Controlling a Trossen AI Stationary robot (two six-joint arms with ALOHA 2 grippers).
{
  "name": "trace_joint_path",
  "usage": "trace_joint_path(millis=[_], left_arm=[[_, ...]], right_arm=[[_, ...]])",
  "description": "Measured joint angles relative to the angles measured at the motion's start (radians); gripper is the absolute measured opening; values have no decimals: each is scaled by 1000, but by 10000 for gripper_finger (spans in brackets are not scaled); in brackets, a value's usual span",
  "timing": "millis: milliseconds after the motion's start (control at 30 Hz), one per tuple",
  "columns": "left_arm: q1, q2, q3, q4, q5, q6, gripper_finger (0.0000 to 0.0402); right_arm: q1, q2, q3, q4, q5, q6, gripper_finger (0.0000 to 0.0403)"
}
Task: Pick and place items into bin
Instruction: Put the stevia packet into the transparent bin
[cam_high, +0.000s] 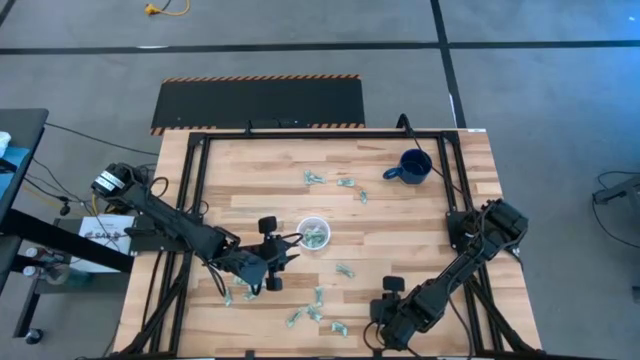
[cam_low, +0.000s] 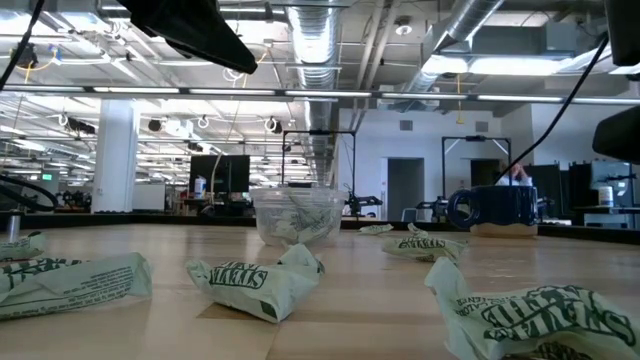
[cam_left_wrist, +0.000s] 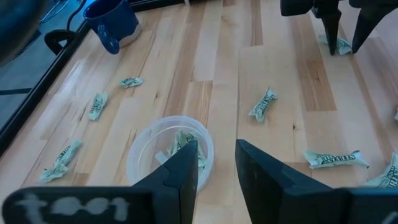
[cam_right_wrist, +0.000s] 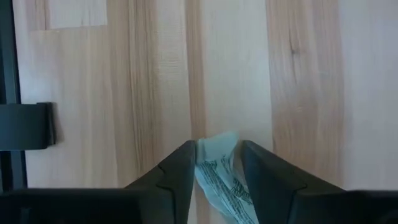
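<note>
The right gripper (cam_right_wrist: 215, 163) sits low at the near edge of the table (cam_high: 250, 170), its two dark fingers (cam_right_wrist: 177, 171) standing on either side of one green-and-white wrapper piece (cam_right_wrist: 217, 171) — the jaws are part-way apart and whether they are already pinching the piece cannot be told. The left gripper (cam_left_wrist: 216, 163) hovers just beside the clear plastic cup (cam_high: 313, 234) near the middle of the table, jaws a little apart with nothing between them, one finger over the cup's rim. The cup already holds a few wrapper pieces (cam_left_wrist: 183, 146). More pieces (cam_high: 345, 270) lie scattered on the wood around it — some near the dark blue mug (cam_high: 412, 167) at the far right, others toward the near edge.
</note>
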Motion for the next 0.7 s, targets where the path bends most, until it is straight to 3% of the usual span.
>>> trace_joint_path(millis=[467, 700], left_arm=[[0, 0, 0, 0, 0, 0, 98], [0, 0, 0, 2, -11, -6, 98]], right_arm=[[-9, 4, 16, -7, 17, -78, 7], [-61, 7, 100, -72, 131, -182, 5]])
